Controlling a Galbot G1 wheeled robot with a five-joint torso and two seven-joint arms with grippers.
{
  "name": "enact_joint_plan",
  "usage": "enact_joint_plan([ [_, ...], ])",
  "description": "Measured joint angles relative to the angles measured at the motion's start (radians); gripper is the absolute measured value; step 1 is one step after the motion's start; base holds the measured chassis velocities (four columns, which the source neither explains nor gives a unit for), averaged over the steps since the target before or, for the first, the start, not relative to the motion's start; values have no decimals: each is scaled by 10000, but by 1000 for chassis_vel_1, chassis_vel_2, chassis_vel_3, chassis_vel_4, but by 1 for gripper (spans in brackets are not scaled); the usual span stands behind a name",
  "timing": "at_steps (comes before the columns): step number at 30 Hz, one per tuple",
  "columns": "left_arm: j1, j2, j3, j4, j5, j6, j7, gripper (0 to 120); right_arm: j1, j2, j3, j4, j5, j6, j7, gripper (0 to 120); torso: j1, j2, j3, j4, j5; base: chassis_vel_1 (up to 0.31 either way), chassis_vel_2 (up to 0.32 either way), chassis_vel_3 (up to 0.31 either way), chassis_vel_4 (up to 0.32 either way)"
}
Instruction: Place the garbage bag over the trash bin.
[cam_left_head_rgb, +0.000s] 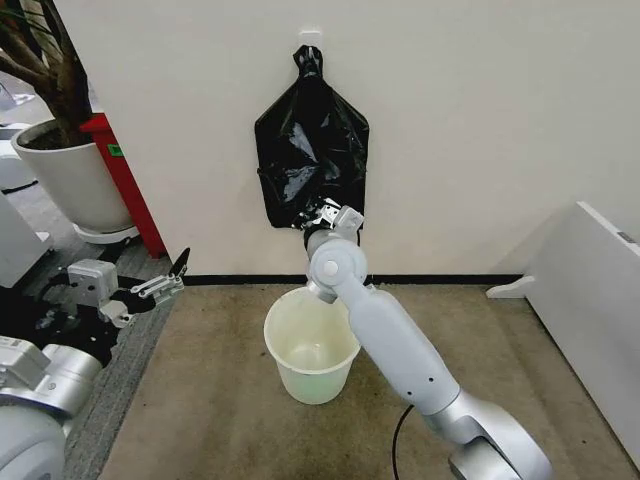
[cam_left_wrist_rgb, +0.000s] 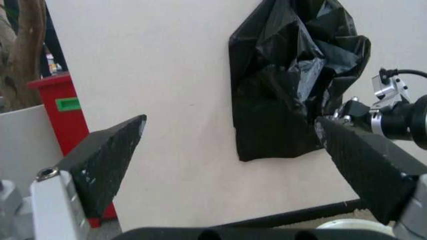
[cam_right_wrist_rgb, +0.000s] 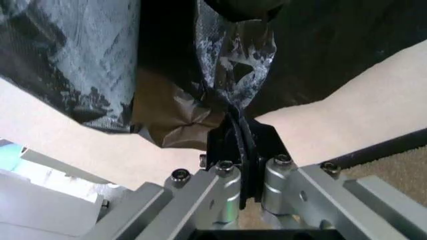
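Observation:
The cream-white trash bin (cam_left_head_rgb: 311, 355) stands open and upright on the carpet near the wall. Above it a black bell-shaped bundle (cam_left_head_rgb: 312, 150) with a knotted neck hangs from a wall hook. My right gripper (cam_left_head_rgb: 322, 216) reaches up to the bundle's lower edge. It is shut on a thin, glossy fold of the garbage bag (cam_right_wrist_rgb: 233, 75), which still hangs with the bundle. My left gripper (cam_left_head_rgb: 168, 278) is held at the left, open with nothing in it, its dark fingers (cam_left_wrist_rgb: 110, 155) spread wide and pointing toward the wall.
A large white plant pot (cam_left_head_rgb: 70, 185) with a tree trunk and a red stand (cam_left_head_rgb: 125, 180) are at the far left by the wall. A white panel (cam_left_head_rgb: 590, 290) lies at the right. A black cable (cam_left_head_rgb: 398, 440) runs beside my right arm.

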Motion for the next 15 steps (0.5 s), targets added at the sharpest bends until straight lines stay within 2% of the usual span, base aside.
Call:
enact_joint_plan([
  [3,-294,141,190,116,-69,31,-25,100,45,-17,-4,-23,-2,0,0,0,0,0,-1,0,3,0,0,0,0],
  [15,-2856,956,2077,1306,-486,300,-168,100,101,-27,-12,-58,-10,15,14,0,0,0,0,-5,1,0,0,0,0],
])
